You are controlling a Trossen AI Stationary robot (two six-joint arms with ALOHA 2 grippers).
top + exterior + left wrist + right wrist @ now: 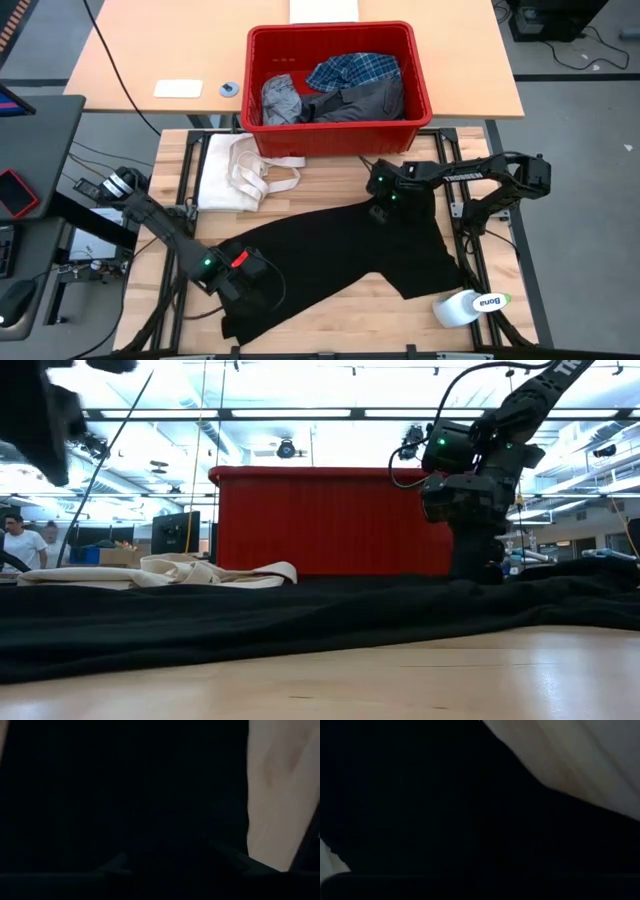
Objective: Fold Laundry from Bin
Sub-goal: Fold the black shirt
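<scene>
The large black garment (340, 250) lies spread across the table from the near left to the right side. It also shows as a dark band (300, 620) in the low view. My left gripper (245, 285) sits over its near-left end, and black cloth (125, 795) fills that wrist view. My right gripper (383, 208) is down at the garment's far edge, just in front of the red bin (340, 140); the low view shows it lowered onto the cloth (475, 565). In the bin lie a plaid shirt (355, 70), a light grey garment (280, 100) and a dark grey one (360, 100).
A cream-white cloth with strap loops (240, 170) lies at the table's far left, beside the bin. A white bottle (468, 305) lies on its side at the near right corner. Bare wood (340, 315) shows along the near edge. A person (20, 545) stands far off in the room.
</scene>
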